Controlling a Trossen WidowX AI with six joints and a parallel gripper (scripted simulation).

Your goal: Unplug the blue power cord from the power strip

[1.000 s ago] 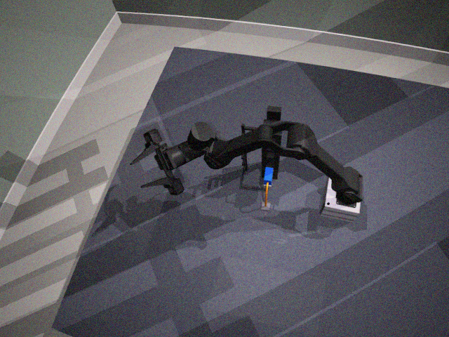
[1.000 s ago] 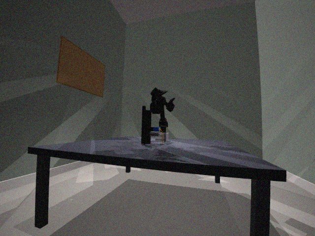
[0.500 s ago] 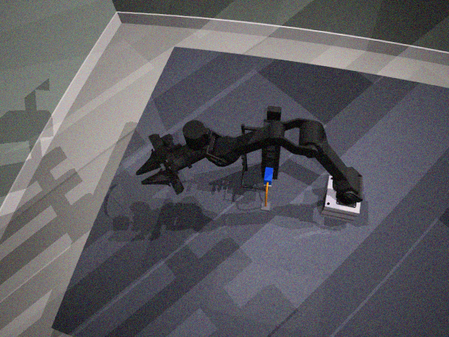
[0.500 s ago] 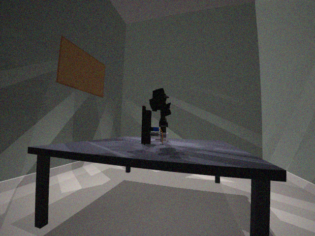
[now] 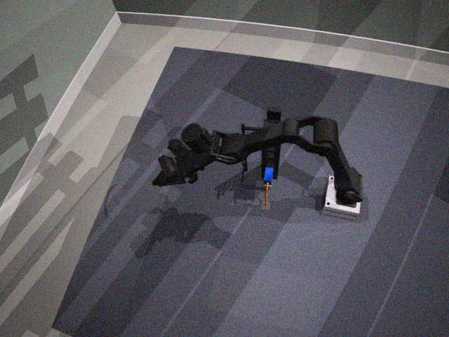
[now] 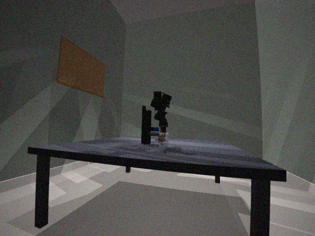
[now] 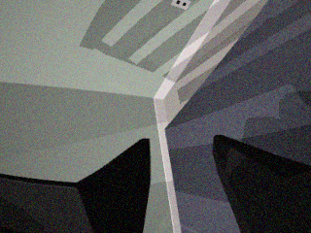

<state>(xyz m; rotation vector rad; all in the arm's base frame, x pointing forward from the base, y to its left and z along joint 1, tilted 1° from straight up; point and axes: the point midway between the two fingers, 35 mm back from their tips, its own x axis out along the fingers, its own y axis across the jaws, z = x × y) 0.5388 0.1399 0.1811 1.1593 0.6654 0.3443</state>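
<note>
The blue plug (image 5: 269, 175) (image 6: 155, 129) is at the lower part of the dark upright power strip (image 5: 270, 156) (image 6: 145, 128), on its side toward the arm's base in the exterior view. The frames are too dark and small to tell whether it is seated. An orange cord (image 5: 266, 196) (image 6: 162, 138) runs from the plug down to the table. My gripper (image 7: 182, 146) (image 5: 156, 181) is partly open, with nothing between its fingers. It is raised above the table, well to the left of the plug in the top view, touching neither plug, cord nor strip.
The arm's upper links (image 5: 250, 141) pass over the strip in the top view. A thin dark frame (image 5: 243, 177) stands just left of the plug. The arm's white base (image 5: 330, 196) is to the right. The table's edge (image 6: 152, 162) shows in the exterior view.
</note>
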